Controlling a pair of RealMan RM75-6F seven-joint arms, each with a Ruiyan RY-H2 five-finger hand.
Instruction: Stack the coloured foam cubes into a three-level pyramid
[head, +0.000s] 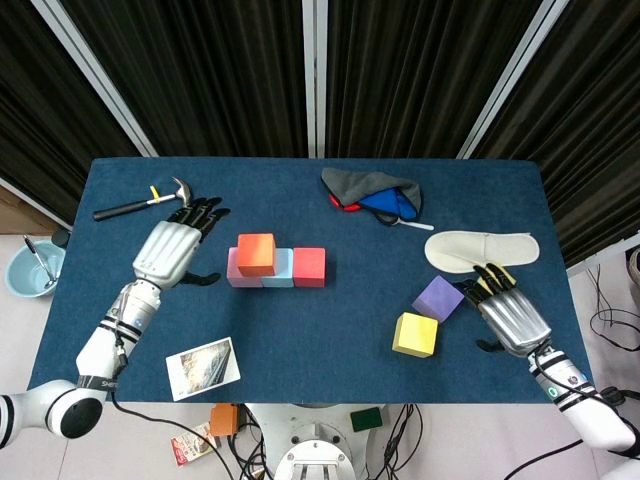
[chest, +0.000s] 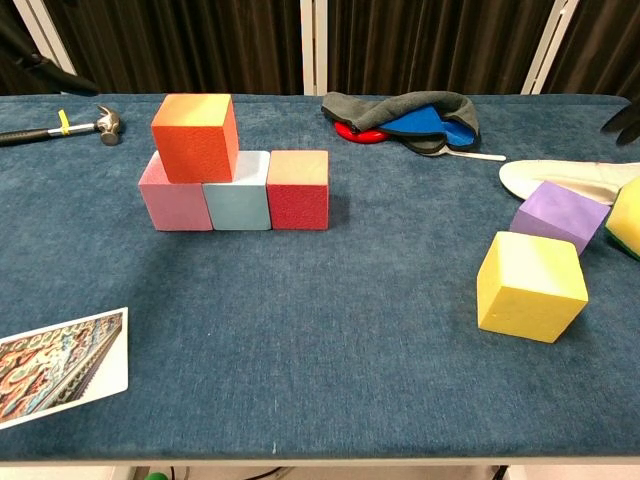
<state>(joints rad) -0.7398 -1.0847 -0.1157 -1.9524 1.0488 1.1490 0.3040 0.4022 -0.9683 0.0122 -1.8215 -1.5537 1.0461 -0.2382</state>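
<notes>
So both hands are empty, fingers spread: left hand (head: 172, 250) beside the stack, right hand (head: 508, 317) by the purple cube (head: 438, 297). Orange cube (chest: 194, 137) sits on the 3-cube row (chest: 238, 190). I think 2 more cubes are needed.

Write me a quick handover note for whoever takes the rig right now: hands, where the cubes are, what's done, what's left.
Left hand: open, holding nothing, left of the stack.
Right hand: open, over the yellow sponge, not gripping it.
Done: base row of pink cube, light blue cube and red cube; orange cube sits on the pink and blue.
Loose: purple cube, yellow cube.
Left: one more cube on level two, then the top cube.
</notes>
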